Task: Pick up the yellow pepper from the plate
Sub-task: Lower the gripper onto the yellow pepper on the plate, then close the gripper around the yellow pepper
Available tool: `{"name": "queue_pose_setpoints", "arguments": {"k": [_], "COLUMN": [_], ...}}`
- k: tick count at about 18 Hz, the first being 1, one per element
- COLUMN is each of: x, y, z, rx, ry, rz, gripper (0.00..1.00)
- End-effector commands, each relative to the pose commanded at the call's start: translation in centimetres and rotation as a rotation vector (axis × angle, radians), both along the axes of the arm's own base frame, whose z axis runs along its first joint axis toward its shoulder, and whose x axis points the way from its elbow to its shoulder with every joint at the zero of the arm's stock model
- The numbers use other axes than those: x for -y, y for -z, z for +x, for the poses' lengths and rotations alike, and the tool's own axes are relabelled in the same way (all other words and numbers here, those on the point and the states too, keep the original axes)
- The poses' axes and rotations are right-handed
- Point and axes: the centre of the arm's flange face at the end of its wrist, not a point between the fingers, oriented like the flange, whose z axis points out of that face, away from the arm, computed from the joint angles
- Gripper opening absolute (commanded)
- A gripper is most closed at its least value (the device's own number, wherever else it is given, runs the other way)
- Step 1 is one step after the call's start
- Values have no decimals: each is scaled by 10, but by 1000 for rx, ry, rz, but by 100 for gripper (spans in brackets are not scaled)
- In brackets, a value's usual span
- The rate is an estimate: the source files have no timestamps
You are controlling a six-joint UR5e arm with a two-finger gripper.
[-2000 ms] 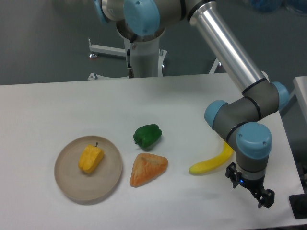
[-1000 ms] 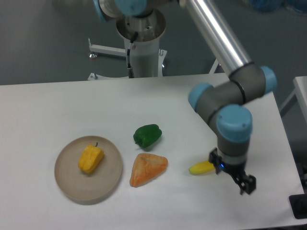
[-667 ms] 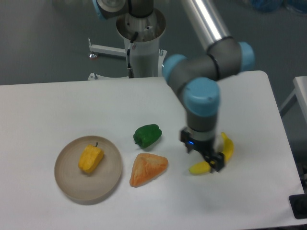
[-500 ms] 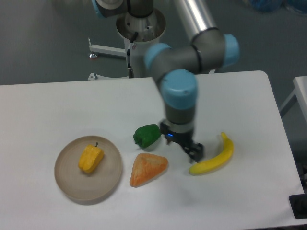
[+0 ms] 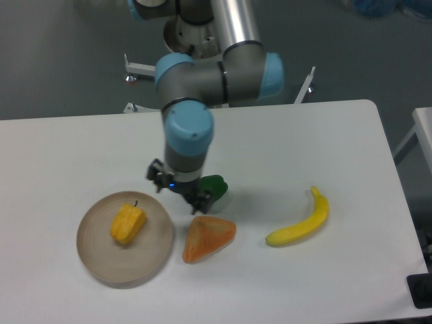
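Nearest to the camera, the plate [image 5: 101, 260] sits on the white surface [image 5: 283, 135] at the front left. The yellow pepper [image 5: 127, 223] lies on the plate, a little back from its middle, on its side with the dark stem pointing away from the camera. Nothing touches the pepper, and nothing stands over it, so it looks open for a grasp from above.

Just to the right of the plate lies the orange wedge [image 5: 208, 237], near the rim but apart from it as far as I can tell. Further right, well apart from the rest, the banana [image 5: 301, 221] rests with its curve toward the right.

Behind the wedge is the hand [image 5: 179, 190], between the plate and the green pepper [image 5: 213, 187], partly covering that pepper. Its two fingers point down and stand apart, and they hold nothing. They seem to be above the surface and not on it. I judge the hand is on its way to the plate and must go further to the left and forward before it can descend around the yellow pepper.

At the back, the arm [image 5: 202, 81] bends down from its base.
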Motion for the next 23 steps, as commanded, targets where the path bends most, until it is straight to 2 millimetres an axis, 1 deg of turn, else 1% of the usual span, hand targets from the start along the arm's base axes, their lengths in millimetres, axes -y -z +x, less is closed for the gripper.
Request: {"name": "queue_pose_setpoints", "arguments": {"k": [2,4,7,9,12,15,20,23], "x": [-3,-3,-5,-7,-6,-7,-3,-2], "y": [9,15,25,33,37,48,61,64], "z": [15,25,29,36,40,56,59,64], "rx": [-16,-18,-16,-15,-14,-10,-2,-2], "ry": [-16,-4,3,14,23,44,48,54], "rz": [33,37,24,12,9,-6,-29,-32], "gripper": [100,100,100,100,100,100,100,100]}}
